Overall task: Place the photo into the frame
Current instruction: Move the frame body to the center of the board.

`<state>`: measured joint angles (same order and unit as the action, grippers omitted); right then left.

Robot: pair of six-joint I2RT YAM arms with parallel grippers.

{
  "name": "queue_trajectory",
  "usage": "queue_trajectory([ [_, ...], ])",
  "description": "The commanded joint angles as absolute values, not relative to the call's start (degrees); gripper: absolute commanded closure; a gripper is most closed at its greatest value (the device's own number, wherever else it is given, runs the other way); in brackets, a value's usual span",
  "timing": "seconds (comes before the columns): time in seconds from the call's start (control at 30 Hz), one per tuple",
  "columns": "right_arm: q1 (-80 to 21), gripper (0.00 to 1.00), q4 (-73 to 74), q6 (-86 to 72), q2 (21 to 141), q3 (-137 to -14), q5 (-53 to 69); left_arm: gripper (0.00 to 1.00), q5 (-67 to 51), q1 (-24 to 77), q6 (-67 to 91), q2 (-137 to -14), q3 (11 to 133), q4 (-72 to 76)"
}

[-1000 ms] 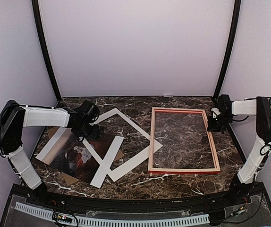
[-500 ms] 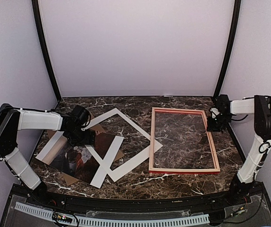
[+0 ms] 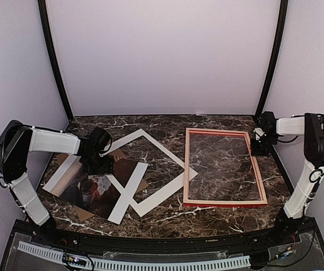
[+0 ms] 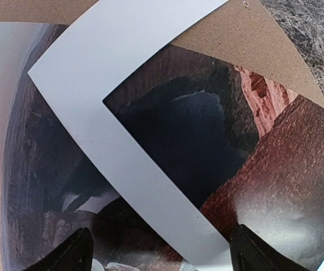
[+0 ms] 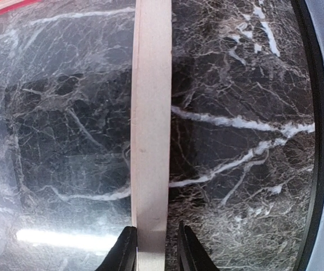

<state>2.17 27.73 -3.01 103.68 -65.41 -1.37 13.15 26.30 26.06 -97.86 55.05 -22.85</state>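
Note:
The photo, dark brown with a white figure, lies flat at the near left, partly under a white mat. My left gripper hovers low over both, open. In the left wrist view its fingertips stand far apart over the photo and a mat strip. The frame lies flat on the right. My right gripper sits at its far right rail. In the right wrist view that gripper straddles the pale wood rail, partly open.
A brown backing board lies beneath the photo, one corner showing near the front. The mat's right corner reaches under the frame's left rail. The dark marble table's black right edge runs close beside the right gripper.
The frame has slid a little to the right with the right gripper on its rail. The left gripper has moved left and down over the photo, and its jaws have narrowed slightly.

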Motion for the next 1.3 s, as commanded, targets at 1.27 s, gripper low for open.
queue_trajectory([
  [1.27,5.27,0.61,20.49,-7.90,96.88,-55.72,5.76,0.15,-3.07,19.77,32.01,-87.69,44.31,-15.03],
])
